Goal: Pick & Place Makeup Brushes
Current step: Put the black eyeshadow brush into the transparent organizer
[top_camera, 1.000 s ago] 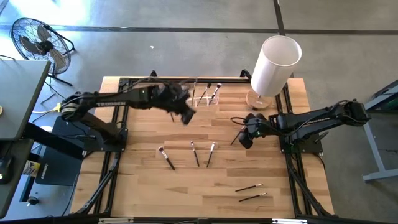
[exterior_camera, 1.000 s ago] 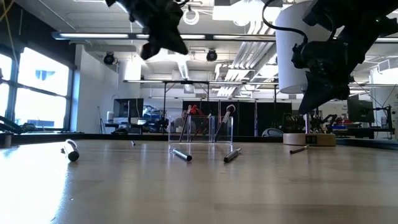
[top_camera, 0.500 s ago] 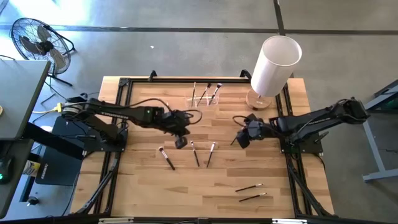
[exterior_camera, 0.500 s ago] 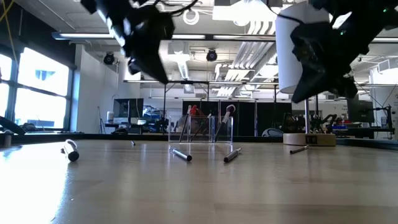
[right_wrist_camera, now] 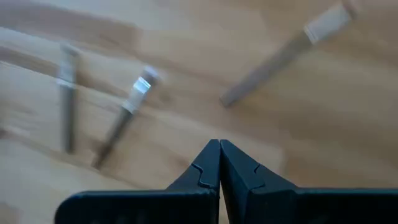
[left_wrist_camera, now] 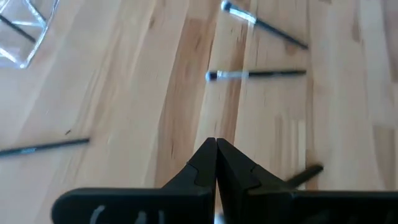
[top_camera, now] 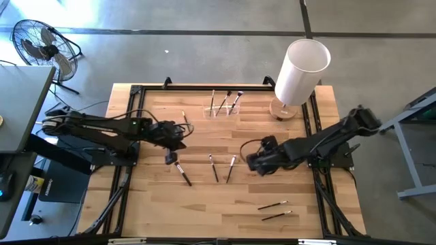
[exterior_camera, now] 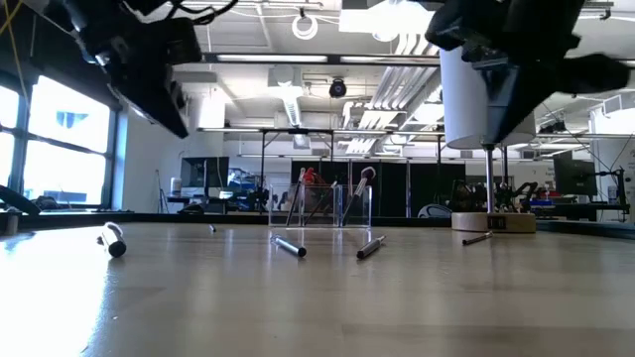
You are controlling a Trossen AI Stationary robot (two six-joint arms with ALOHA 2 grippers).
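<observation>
Three makeup brushes lie in the table's middle: one with a pale tip (top_camera: 182, 171), and two thin ones (top_camera: 213, 167) (top_camera: 231, 168). Two more (top_camera: 272, 204) (top_camera: 277, 216) lie near the front right, and one (top_camera: 184, 118) at the far left. Several stand in the clear holder (top_camera: 223, 105). My left gripper (top_camera: 170, 158) hangs shut just above and left of the pale-tipped brush. My right gripper (top_camera: 253, 163) hangs shut just right of the middle brushes. In the left wrist view the shut fingers (left_wrist_camera: 216, 147) hold nothing. In the right wrist view the shut fingers (right_wrist_camera: 219, 148) also hold nothing.
A big white cylinder (top_camera: 300, 70) stands on a wooden base at the far right corner. Black frame rails (top_camera: 129, 129) run along the table's sides. A fan (top_camera: 41, 44) and a grey cabinet (top_camera: 17, 102) stand off the table to the left.
My left gripper has come away from the clear holder, first toward the near edge and down, then toward the left, rolling as it went. It now hangs by the pale-tipped brush. My right gripper has gone left and nearer, toward the middle brushes, and has rolled. No brush has moved.
</observation>
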